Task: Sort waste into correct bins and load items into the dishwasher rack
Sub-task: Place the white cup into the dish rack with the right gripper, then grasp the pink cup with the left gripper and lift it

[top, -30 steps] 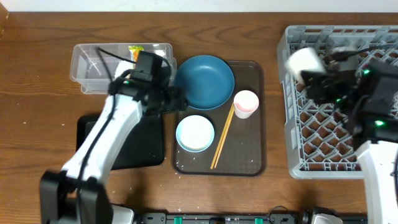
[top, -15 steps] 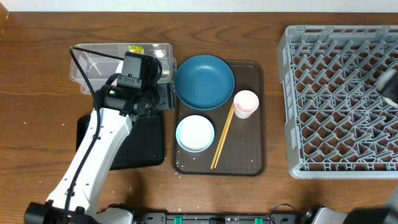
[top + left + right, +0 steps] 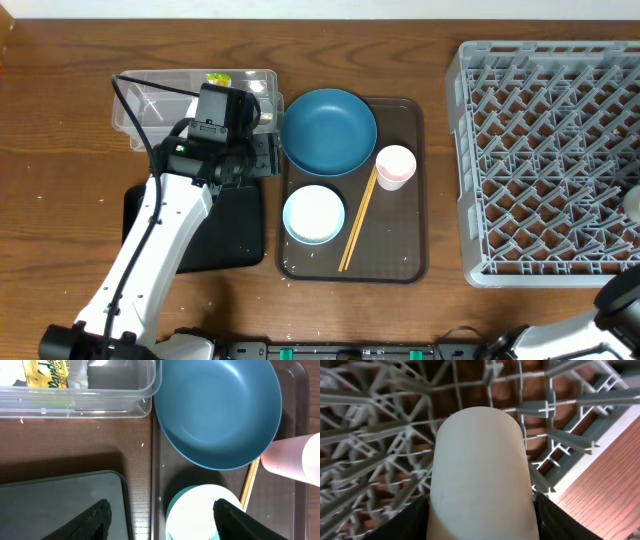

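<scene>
Cup movement is the main change. A second ago the white cup (image 3: 480, 475) was over the upper left of the dishwasher rack (image 3: 540, 48). Now it shows only at the far right edge of the overhead frame.

Is it set down?

Not by my reading. In the wrist view the right jaws are clamped on either side of it. It hangs above the pegs near a rack corner, with counter (image 3: 60, 150) wood showing at lower right. The right arm (image 3: 625, 300) has dropped to the lower right corner.

And the left side?

The left arm (image 3: 170, 220) has pulled back from the blue plate (image 3: 329, 130) and hasn't shifted in the last half second. The left jaws are spread wide with nothing between them, above the gap between the black tray (image 3: 225, 240) and the white bowl (image 3: 314, 214).

What does that mean for the job?

One cup is close to being loaded, I'd judge. The plate, bowl, pink cup (image 3: 395, 165) and chopsticks (image 3: 357, 222) still lie on the brown tray (image 3: 405, 240). The snack wrapper (image 3: 218, 79) is already in the clear tub (image 3: 150, 100).
</scene>
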